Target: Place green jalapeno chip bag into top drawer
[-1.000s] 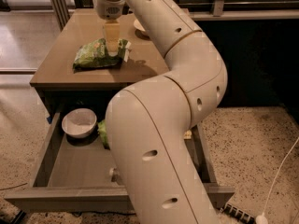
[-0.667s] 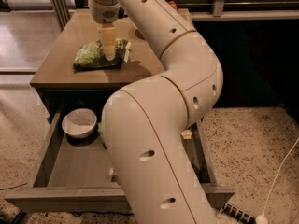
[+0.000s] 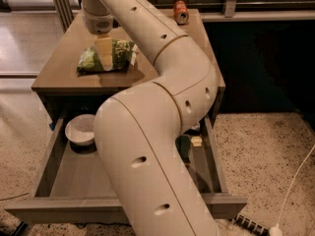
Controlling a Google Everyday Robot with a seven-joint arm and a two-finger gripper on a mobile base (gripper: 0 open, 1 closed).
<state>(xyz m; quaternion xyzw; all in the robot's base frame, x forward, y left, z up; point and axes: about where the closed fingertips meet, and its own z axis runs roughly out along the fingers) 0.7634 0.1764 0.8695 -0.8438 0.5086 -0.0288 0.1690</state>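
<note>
The green jalapeno chip bag [image 3: 121, 53] lies crinkled on the taupe cabinet top [image 3: 64, 63], left of its middle. My gripper [image 3: 104, 54] hangs down at a slight tilt from the wrist and sits on the middle of the bag, covering part of it. The top drawer [image 3: 123, 206] is pulled wide open below the cabinet top, towards the camera. My big beige arm crosses in front of it and hides the drawer's middle and right part.
A white bowl [image 3: 81, 130] sits in the drawer's back left corner. A dark green item [image 3: 183, 149] and a small pale item [image 3: 196, 141] lie at the drawer's right. A red can [image 3: 180, 12] lies at the cabinet top's far right. A power strip [image 3: 250, 224] and white cable lie on the floor.
My gripper has moved a little left and down, from the bag's right part onto its middle. The bag and drawer have not moved.
</note>
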